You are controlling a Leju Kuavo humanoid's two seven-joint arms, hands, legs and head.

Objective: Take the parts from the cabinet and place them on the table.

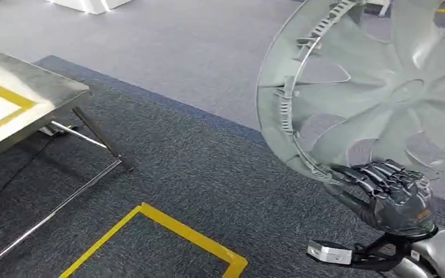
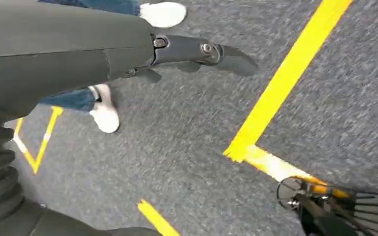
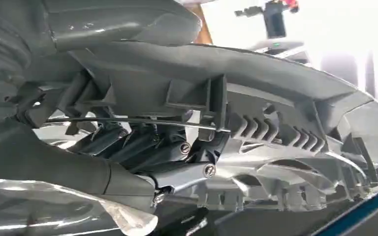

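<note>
A large silver wheel cover (image 1: 376, 87) with curved spokes and a ribbed rim stands upright at the right of the head view. My right hand (image 1: 391, 194) grips its lower rim, dark fingers curled over the edge. In the right wrist view the rim (image 3: 256, 113) runs across the fingers (image 3: 177, 157) that clamp it. The metal table (image 1: 17, 98) with a yellow outline on its top stands at the left. My left hand (image 2: 197, 51) hangs over the carpet with its fingers stretched out and nothing in them.
Dark carpet with a yellow taped rectangle (image 1: 174, 231) lies between me and the table. The table's folding legs (image 1: 92, 139) reach out over the floor. A person's white shoes (image 2: 103, 110) and blue trousers stand close to my left arm.
</note>
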